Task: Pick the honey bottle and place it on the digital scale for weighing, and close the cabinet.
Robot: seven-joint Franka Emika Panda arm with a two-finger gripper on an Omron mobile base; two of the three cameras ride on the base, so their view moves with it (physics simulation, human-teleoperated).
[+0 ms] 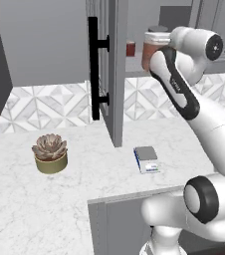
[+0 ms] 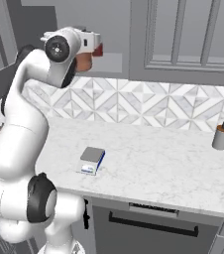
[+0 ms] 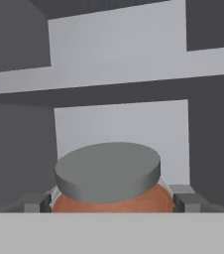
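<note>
The honey bottle [image 3: 109,171], orange-brown with a grey round lid, stands on the lower shelf of the open cabinet [image 1: 115,74]. It also shows past my arm in the left base view [image 1: 152,50] and the right base view [image 2: 85,62]. My gripper [image 3: 112,202] is closed on the bottle, with one fingertip [image 3: 34,202] on each side of the bottle's body just below the lid. The cabinet door swings out over the counter, its black bar handle [image 1: 93,69] facing left. The digital scale [image 1: 146,155] [image 2: 92,156] lies bare on the marble counter below.
A small dark red jar [image 1: 130,48] [image 2: 98,49] stands on the same shelf beside the bottle. A potted succulent [image 1: 50,152] sits on the counter at left. A soap dispenser [image 2: 221,135] stands far right by the tiled wall.
</note>
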